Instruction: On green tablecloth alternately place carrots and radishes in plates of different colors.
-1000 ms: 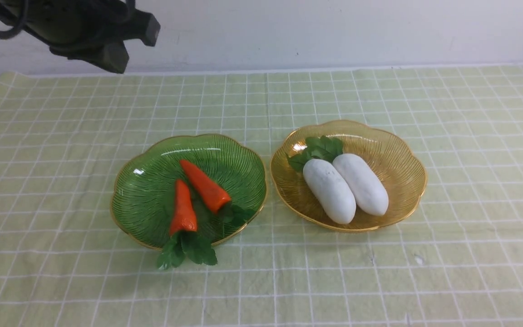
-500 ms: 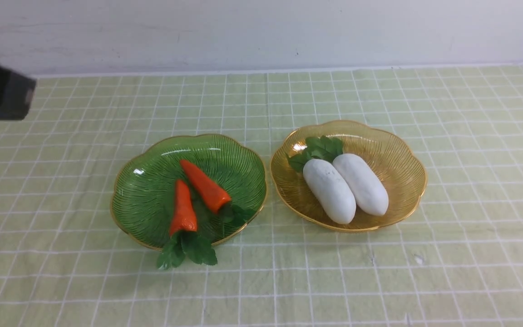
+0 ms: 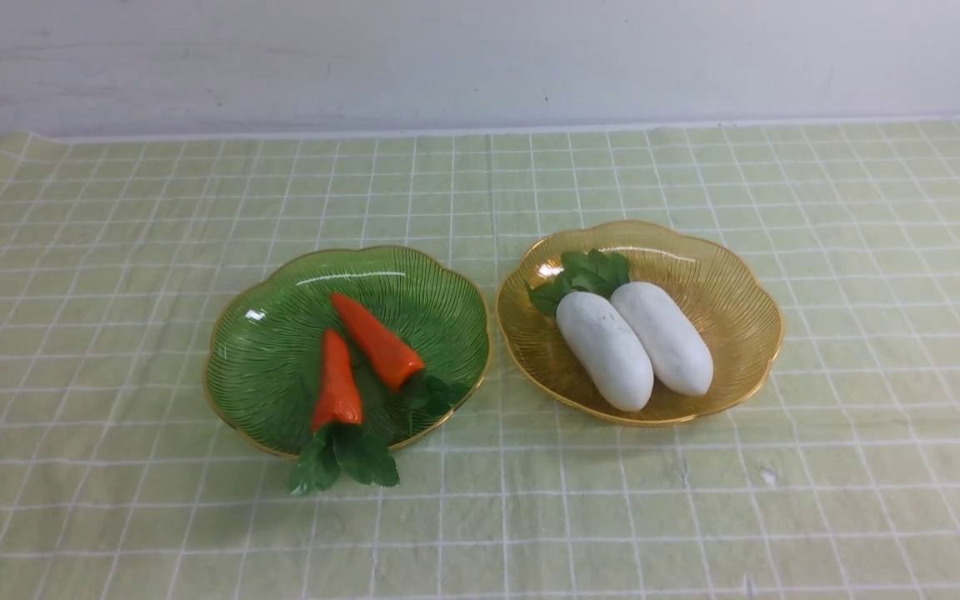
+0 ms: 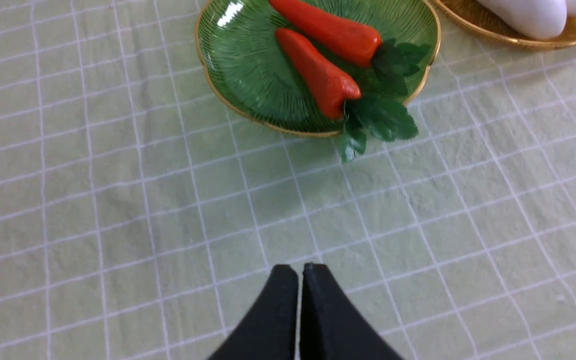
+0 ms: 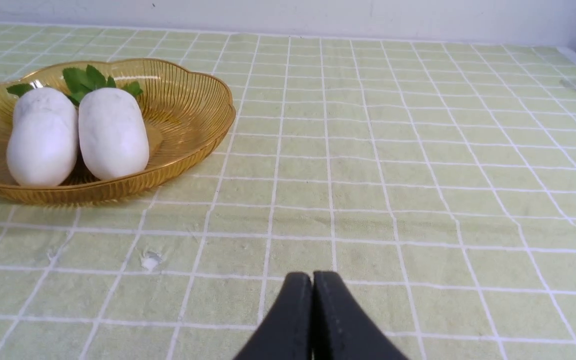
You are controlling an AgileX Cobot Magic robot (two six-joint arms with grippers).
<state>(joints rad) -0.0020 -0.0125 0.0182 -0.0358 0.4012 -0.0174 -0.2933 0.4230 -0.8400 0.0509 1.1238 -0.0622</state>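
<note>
The front view shows neither arm; only the wrist views show the left hand (image 4: 301, 267) and right hand (image 5: 312, 275), each with fingers pressed together, empty, above the cloth (image 3: 480, 517). Two carrots (image 3: 363, 354) lie in the green plate (image 3: 263, 350), two radishes (image 3: 634, 346) in the amber plate (image 3: 730, 283). A second ago the left arm hung at the front view's upper left; it has since gone.

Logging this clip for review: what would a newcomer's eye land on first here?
Two orange carrots lie in the green plate on the left, one leafy top spilling over its near rim. Beside it, two white radishes lie side by side in the amber plate. Both sit on the green tablecloth.
</note>
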